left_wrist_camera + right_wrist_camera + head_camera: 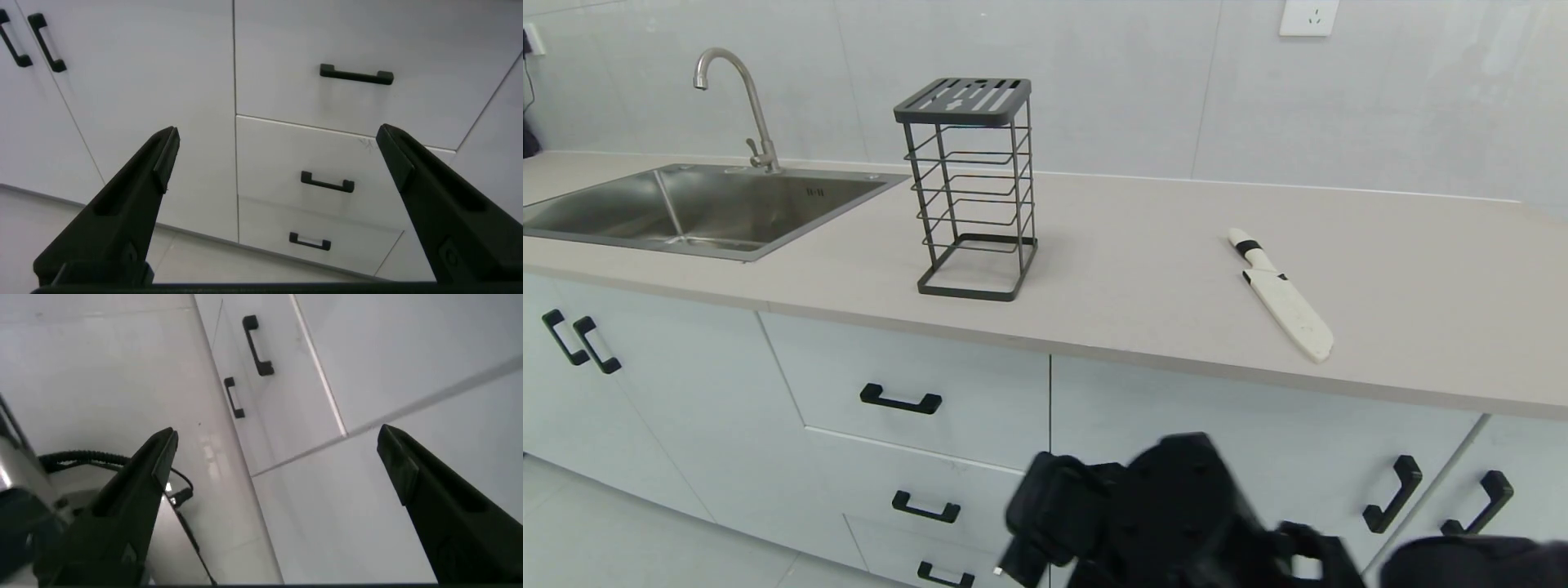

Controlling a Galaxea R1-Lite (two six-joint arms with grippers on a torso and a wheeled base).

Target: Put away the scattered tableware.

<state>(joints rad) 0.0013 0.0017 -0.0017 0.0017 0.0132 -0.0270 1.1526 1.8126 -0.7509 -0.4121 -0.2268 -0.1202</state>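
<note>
- My left gripper (276, 139) has its fingers spread wide with nothing between them, and it faces the white drawer fronts (327, 147) under the counter.
- My right gripper (276, 437) is spread the same way and holds nothing. It sits low beside the cabinet doors (278, 400).
- A white knife (1281, 294) with a black band on its handle lies flat on the counter (1143, 245), towards the right.
- A black wire rack (970, 188) stands upright, well apart to the knife's left.
- The steel sink (768, 204) lies farther left.
</note>
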